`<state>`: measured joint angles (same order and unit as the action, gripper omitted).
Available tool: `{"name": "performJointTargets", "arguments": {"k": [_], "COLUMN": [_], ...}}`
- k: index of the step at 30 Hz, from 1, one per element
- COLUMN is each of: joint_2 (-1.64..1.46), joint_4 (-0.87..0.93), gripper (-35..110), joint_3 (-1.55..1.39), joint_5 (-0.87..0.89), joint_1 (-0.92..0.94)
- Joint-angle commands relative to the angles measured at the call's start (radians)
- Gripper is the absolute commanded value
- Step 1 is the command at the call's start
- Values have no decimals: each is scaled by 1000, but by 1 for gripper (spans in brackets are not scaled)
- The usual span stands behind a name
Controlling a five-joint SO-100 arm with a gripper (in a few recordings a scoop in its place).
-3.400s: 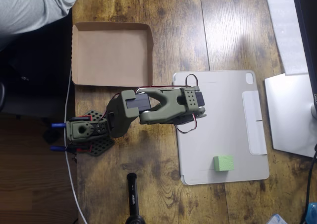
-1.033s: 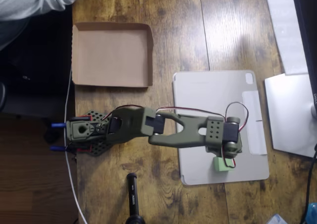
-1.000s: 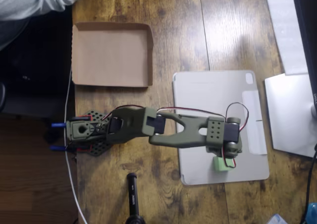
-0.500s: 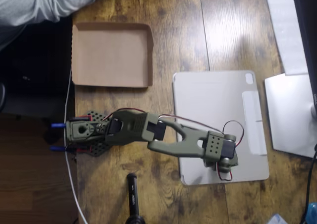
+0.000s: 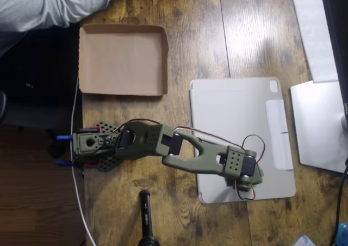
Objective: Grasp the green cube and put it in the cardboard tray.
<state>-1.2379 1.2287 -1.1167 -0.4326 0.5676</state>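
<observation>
Overhead view: the wooden bench [image 5: 196, 28] carries everything, with the arm [image 5: 163, 145] stretched out from its base toward the lower right. The tray [image 5: 122, 61] sits empty at the upper left, well apart from the work. A grey slab [image 5: 234, 110] lies right of centre, and the tool [image 5: 246, 182] hangs over its lower edge. The wrist covers the jaws, so I cannot tell whether they are apart or clamped. The cube is hidden under the wrist, presumably on the slab where the tool is. I judge the task barely begun: the grasp is unconfirmed, and lift, carry and drop remain. Against half a second ago, the wrist has swung slightly lower and left. A second ago the cube's green edge peeked out below the tool.
</observation>
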Motion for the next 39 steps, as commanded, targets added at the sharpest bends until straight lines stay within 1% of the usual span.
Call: {"name": "performJointTargets", "arguments": {"k": [1, 5, 14, 25, 31, 33, 39], "joint_2": [-35, -32, -38, -64, -224, -282, -422], "joint_4": [-35, -69, -67, -74, 43, 104, 282], "gripper": [27, 22, 10, 9, 10, 12, 12], "joint_3": [-48, -89, -71, -95, -146, -150, -127], "joint_5": [-14, -9, 5, 21, 83, 115, 198], "joint_1": [17, 18, 15, -14, -137, -192, -345]}}
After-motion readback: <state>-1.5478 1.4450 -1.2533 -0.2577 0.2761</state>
